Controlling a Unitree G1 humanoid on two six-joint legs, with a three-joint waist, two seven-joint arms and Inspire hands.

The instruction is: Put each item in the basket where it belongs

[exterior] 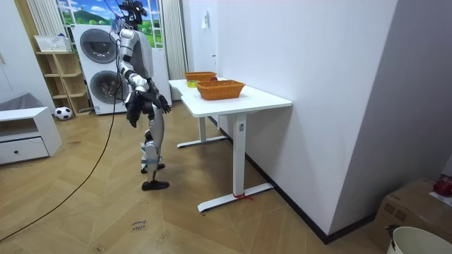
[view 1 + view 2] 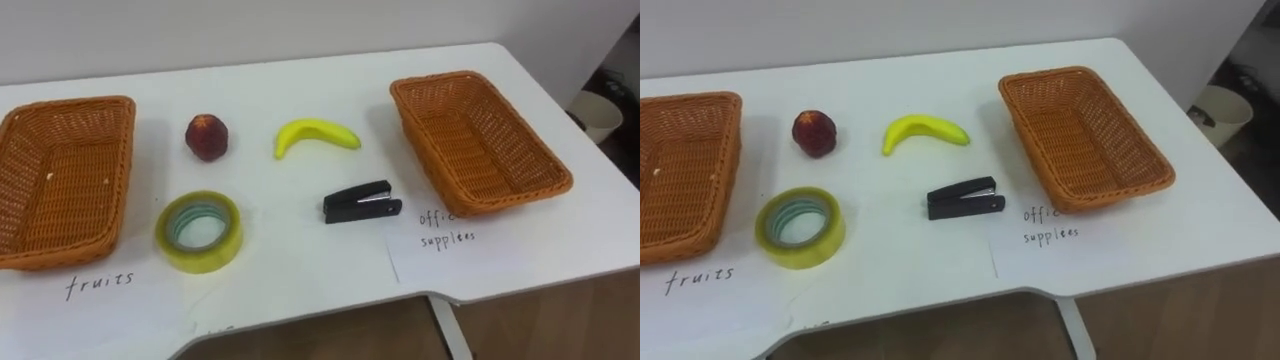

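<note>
Silver-grey humanoid torso and legs, black forearms, dark trailing cable.

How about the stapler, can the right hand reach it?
Probably yes: the stapler lies bare near the edge of the table, but the right hand hangs low beside it and must rise first.

Two baskets are counted, with one peach, one banana, one tape roll and one stapler.
</note>
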